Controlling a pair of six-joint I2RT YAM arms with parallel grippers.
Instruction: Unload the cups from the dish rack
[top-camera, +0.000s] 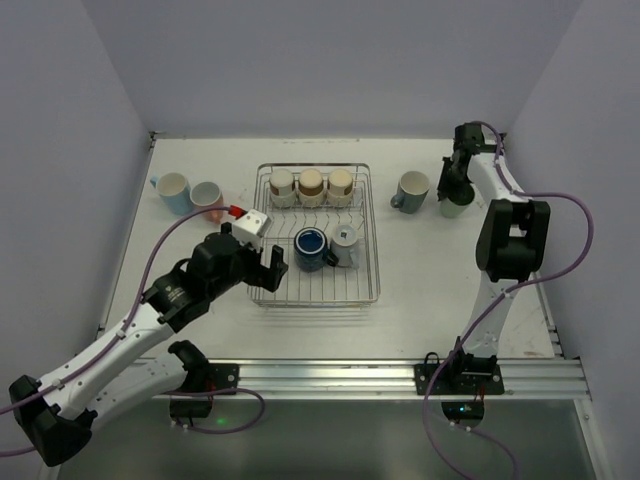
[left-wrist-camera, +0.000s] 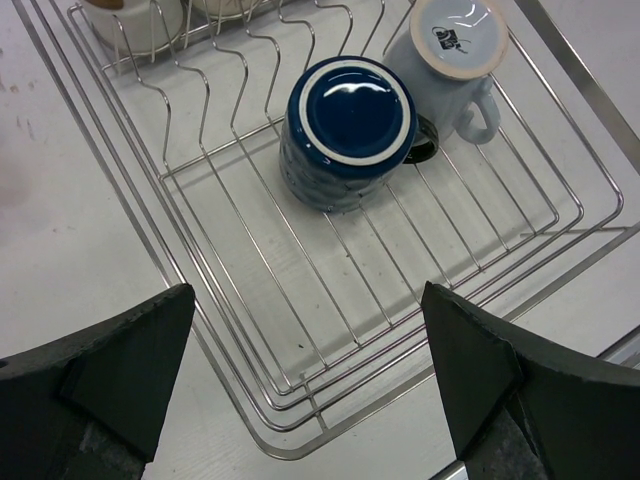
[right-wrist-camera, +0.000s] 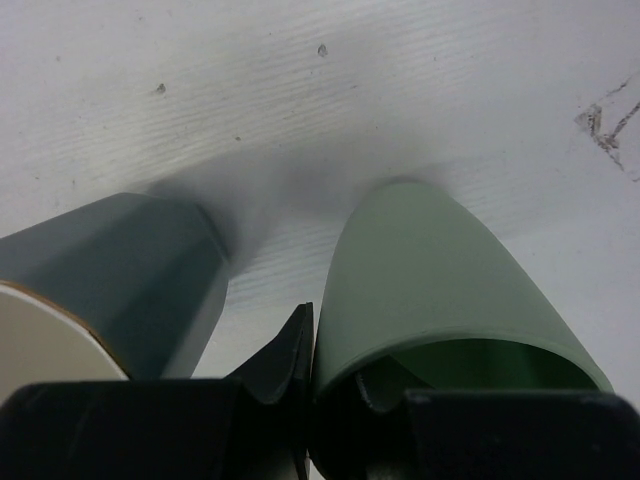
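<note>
Now my right gripper (right-wrist-camera: 318, 378) is pinching the rim of the green cup (right-wrist-camera: 430, 290).
Smooth and tapered, it is standing upright on the table (right-wrist-camera: 300, 80); my left gripper (left-wrist-camera: 305, 345) is gaping above the wire dish rack (left-wrist-camera: 130, 200), near its inverted navy cup (left-wrist-camera: 345, 130).

A sage green cup (right-wrist-camera: 430, 280) is shown close up against a white table (right-wrist-camera: 300, 90). Its rim is pinched by the right pincer (right-wrist-camera: 325, 375), one tip outside the wall and one inside. A grey cup (right-wrist-camera: 130, 270) with a cream interior is seen just beside it, on the left. Dark specks (right-wrist-camera: 322, 49) and a scuff (right-wrist-camera: 605, 125) are marked on the table.
</note>
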